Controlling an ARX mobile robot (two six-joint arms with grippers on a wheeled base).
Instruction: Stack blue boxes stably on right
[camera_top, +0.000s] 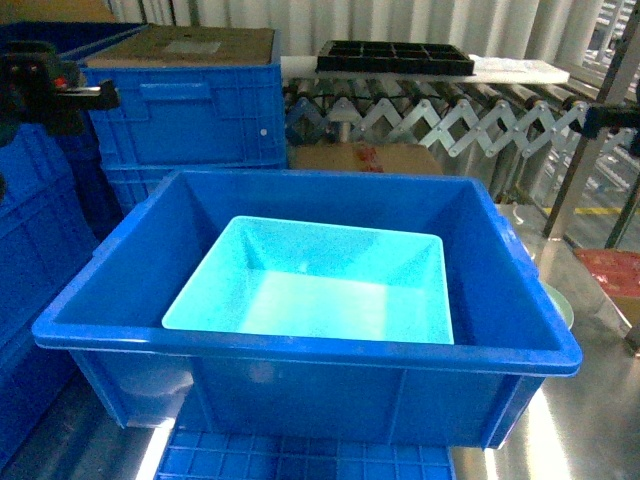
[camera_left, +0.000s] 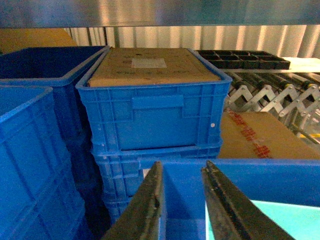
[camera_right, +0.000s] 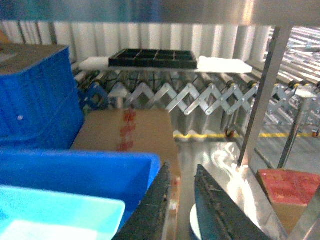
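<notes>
The light turquoise tub (camera_top: 320, 285) sits inside the larger royal-blue crate (camera_top: 300, 350), slightly askew, in the middle of the head view. In the left wrist view my left gripper (camera_left: 183, 164) is open above the crate's left part (camera_left: 250, 180), with only blue wall showing between its fingers and the tub (camera_left: 280, 220) to the right. My right gripper (camera_right: 183, 166) hangs just right of the crate's far right corner (camera_right: 145, 167). It is open by a narrow gap, with bare metal table between the fingers. The tub (camera_right: 55, 215) shows at lower left.
Stacked blue crates (camera_top: 200, 115), the top one holding a cardboard box (camera_left: 150, 67), stand behind and to the left. A cardboard box (camera_right: 130, 132), a roller conveyor (camera_top: 440, 115) with a black tray (camera_top: 395, 57), a white plate (camera_top: 558, 300), a metal post (camera_right: 260, 95) and a red box (camera_right: 290, 185) are on the right.
</notes>
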